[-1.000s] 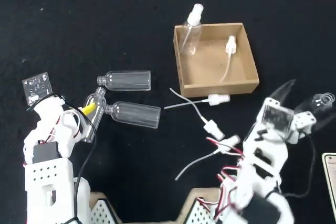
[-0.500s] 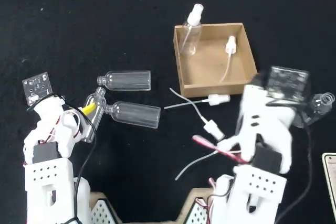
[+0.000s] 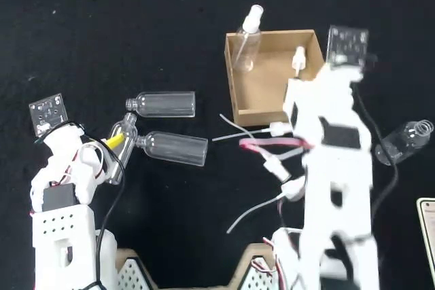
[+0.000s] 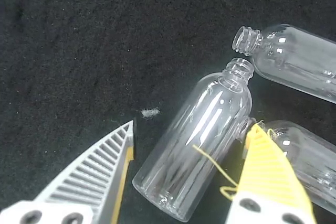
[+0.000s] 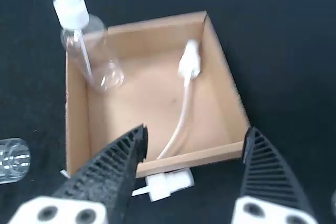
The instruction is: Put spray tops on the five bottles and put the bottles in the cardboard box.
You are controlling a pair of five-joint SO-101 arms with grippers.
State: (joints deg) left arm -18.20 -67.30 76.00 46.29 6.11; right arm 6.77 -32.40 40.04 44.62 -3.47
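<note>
Hovering over the box [image 5: 73, 124] near wall, right gripper [image 5: 195, 132] is part open, empty; inside: one capped bottle [image 5: 92, 51] leaning in the far-left corner, one loose top [image 5: 190, 64]. Left gripper [image 4: 192, 127], wide open, straddles an uncapped bottle [image 4: 210, 103] lying at left. Likely light, slick, dentable; grip mid-body, gently.
</note>
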